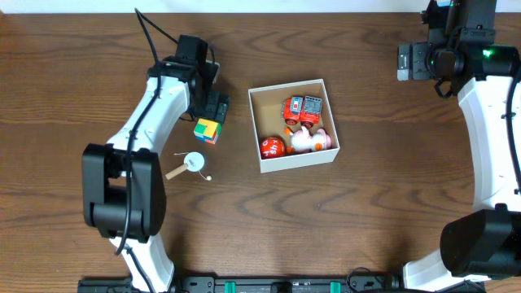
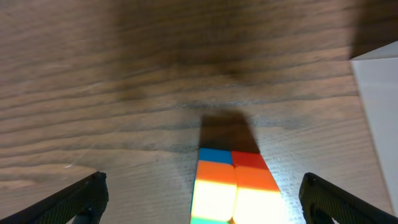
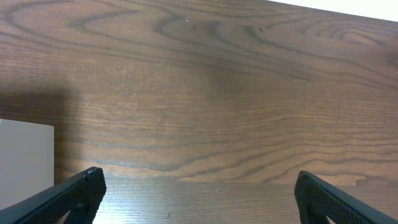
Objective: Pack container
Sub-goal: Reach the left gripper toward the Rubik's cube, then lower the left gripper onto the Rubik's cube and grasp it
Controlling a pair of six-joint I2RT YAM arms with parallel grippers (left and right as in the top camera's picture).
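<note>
At the left of the brown wooden tabletop (image 1: 366,212), the white left arm (image 1: 155,106) reaches away from its base toward the far side, its dark jaws pointing down over a multicoloured cube (image 1: 207,129). In the left wrist view the jaws stand released and spread wide. One black fingertip (image 2: 87,194) shows at the lower left and the other at the lower right. The cube (image 2: 231,186) lies between them, touching neither, with yellow and green squares facing up. Just below the cube in the overhead view lies a small white disc toy (image 1: 194,161) on a short wooden stick, apart from both the cube and the arm. To the right, near the middle of the tabletop, sits the container (image 1: 295,163), a square white-walled box with a brown inside, turned slightly askew. Its white wall (image 2: 376,112) also shows at the right edge of the left wrist view. Inside it, a red toy vehicle (image 1: 302,109) lies toward the far right corner and a red ball (image 1: 273,146) in the near left corner. A white-and-pink animal figure (image 1: 312,140) lies beside the ball. The white right arm (image 1: 488,130) runs along the right edge, well apart from the container. Its jaws are released and wide, with only bare wood between the fingertips (image 3: 87,186).
</note>
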